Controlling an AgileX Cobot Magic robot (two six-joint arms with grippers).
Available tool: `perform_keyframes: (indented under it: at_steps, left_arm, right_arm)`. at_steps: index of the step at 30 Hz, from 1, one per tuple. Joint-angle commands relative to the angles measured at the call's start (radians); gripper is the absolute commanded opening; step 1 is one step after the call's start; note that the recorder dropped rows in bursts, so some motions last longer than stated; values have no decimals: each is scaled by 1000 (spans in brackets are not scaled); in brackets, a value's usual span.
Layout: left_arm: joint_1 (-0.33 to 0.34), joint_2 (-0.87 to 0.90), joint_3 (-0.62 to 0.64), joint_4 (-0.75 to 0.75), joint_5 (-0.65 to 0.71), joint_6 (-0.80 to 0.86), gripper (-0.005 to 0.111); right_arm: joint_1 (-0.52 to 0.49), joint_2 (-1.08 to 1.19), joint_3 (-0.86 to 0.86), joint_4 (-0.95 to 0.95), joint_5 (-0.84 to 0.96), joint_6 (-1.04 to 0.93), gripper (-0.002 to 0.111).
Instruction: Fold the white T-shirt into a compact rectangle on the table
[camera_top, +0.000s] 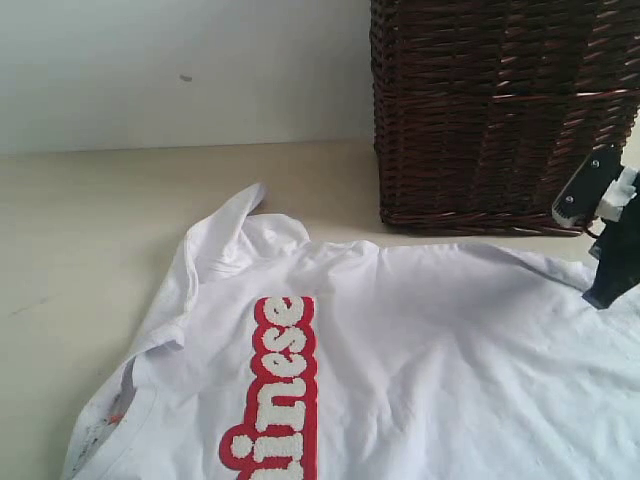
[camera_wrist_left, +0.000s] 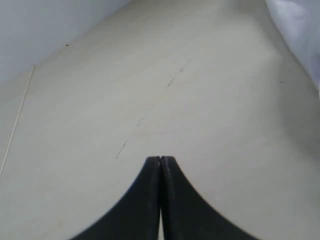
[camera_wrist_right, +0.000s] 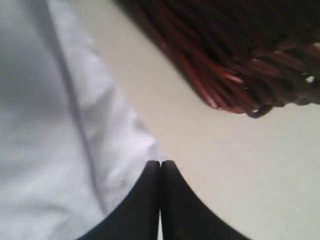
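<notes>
Standing at the back right of the exterior view, a tall dark brown woven wicker basket (camera_top: 500, 110) rests on the broad, flat, pale cream matte table (camera_top: 90, 220). Its rim is cut off by the frame, so whatever it may hold cannot be seen. Its walls are tight horizontal weave with a reddish sheen and a thicker braided band along the base. The soft white cotton short-sleeved T-shirt (camera_top: 420, 340) lies spread flat on the table in front of the basket, chest side up and lightly creased, its far edge just beside the basket's base. Fuzzy white bubble lettering on a red ground (camera_top: 285, 380) runs across the chest from the near edge of that view towards the wall. The ribbed neck opening (camera_top: 115, 405) sits at the lower left and one short sleeve (camera_top: 235, 225) juts towards the pale wall (camera_top: 180, 60). The shirt's long axis therefore runs left to right across the view, neck to the left and body stretching off the right edge. The black right gripper (camera_top: 602, 296) is down at the shirt's far right edge beside the basket. Its jaws are pressed together, tips at the fabric's stitched border, but whether any cloth is pinched between them cannot be told. The black left gripper (camera_wrist_left: 160, 160) is likewise fully closed and holds nothing, over bare table, with only a corner of the white shirt in its camera's view.
</notes>
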Motion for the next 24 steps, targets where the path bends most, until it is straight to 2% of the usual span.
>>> perform_keyframes:
  at_steps: [1,4,8,12,13,14,15,16,17,18,20,24]
  left_arm:
    - [1,-5,5,-3,-11,-2,0]
    - [1,-5,5,-3,-11,-2,0]
    - [1,-5,5,-3,-11,-2,0]
    - [1,-5,5,-3,-11,-2,0]
    - [1,-5,5,-3,-11,-2,0]
    - [1,-5,5,-3,-11,-2,0]
    - [1,-5,5,-3,-11,-2,0]
    - [1,-5,5,-3,-11,-2,0]
    - [1,-5,5,-3,-11,-2,0]
    - [1,-5,5,-3,-11,-2,0]
    - [1,-5,5,-3,-11,-2,0]
    - [1,-5,5,-3,-11,-2,0]
  right_arm:
    - [-12,-33,1,-43,335,-264,0]
    - [-37,-31,1,-46,522,-462,0]
    - [-72,-91,1,-43,604,-476,0]
    - [-135,-207,1,25,731,-633,3]
    - [-153,-233,1,25,795,-685,8]
    - [-191,-270,1,20,941,-784,31]
    - [-213,-282,1,29,1028,-830,48]
    - [-259,-284,10,125,1120,-890,84]
    - [-276,-284,17,182,1120,-898,97]
    - [-296,-284,28,277,1116,-903,104]
    - [-336,-284,32,425,1131,-869,103]
    - [-338,-284,31,449,1139,-756,103]
